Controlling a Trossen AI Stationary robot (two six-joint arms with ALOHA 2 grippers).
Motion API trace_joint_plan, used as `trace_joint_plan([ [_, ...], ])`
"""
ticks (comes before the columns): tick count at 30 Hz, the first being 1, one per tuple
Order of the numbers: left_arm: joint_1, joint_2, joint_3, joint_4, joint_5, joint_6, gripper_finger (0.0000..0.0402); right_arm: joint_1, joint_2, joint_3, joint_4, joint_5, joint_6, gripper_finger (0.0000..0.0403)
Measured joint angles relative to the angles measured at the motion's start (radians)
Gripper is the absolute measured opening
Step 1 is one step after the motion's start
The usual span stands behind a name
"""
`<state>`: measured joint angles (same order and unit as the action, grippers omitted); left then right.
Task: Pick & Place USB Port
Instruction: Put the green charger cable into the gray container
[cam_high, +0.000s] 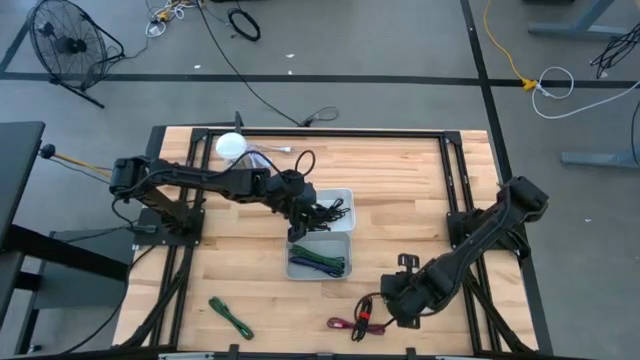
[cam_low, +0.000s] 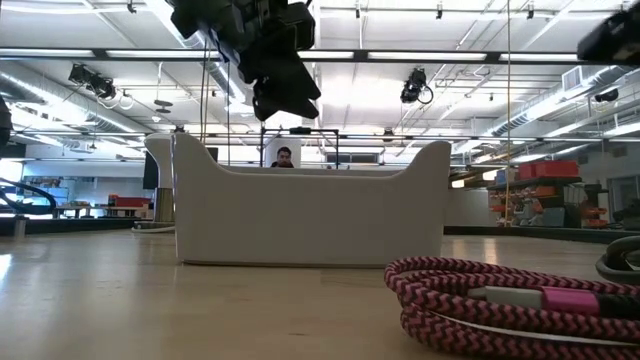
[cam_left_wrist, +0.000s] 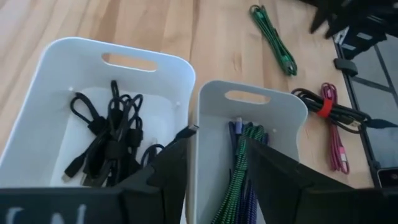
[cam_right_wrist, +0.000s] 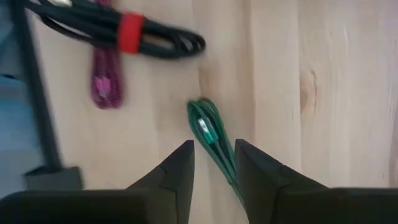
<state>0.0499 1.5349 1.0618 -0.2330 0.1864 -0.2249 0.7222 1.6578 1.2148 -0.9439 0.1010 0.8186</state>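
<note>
Two white bins sit mid-table. The far bin (cam_high: 338, 203) (cam_left_wrist: 56, 93) holds black cables, and the near bin (cam_high: 322, 256) (cam_left_wrist: 292, 118) holds blue and green braided cables (cam_left_wrist: 239, 168). My left gripper (cam_high: 300, 215) (cam_left_wrist: 217, 180) hovers open over the wall between the bins; it also shows above the bin in the low view (cam_low: 275, 70). My right gripper (cam_high: 392, 298) (cam_right_wrist: 214, 163) is open above the table's near side. A green cable (cam_high: 230, 318) (cam_right_wrist: 211, 134), a pink braided cable (cam_high: 345, 325) (cam_low: 480, 300) and a black cable with a red tie (cam_high: 370, 310) (cam_right_wrist: 124, 28) lie flat on the wood.
A white round object (cam_high: 230, 146) and a loose cord (cam_high: 300, 160) lie near the far edge. A black metal frame (cam_high: 455, 180) runs along the table's sides. Bare wood lies between the bins and the green cable. A person (cam_low: 284, 157) shows beyond the table.
</note>
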Motion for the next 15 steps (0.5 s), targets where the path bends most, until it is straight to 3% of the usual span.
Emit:
trace_joint_plan([
  [6,-0.005,0.0,0.0,0.0,-0.002,0.0,0.0167,0.003,0.075,0.0,-0.069,-0.036,0.012,0.0123],
  [15,-0.002,0.0,0.0,0.001,-0.017,0.001,0.0167,0.003,0.133,0.0,-0.086,-0.036,-0.023,0.0181],
])
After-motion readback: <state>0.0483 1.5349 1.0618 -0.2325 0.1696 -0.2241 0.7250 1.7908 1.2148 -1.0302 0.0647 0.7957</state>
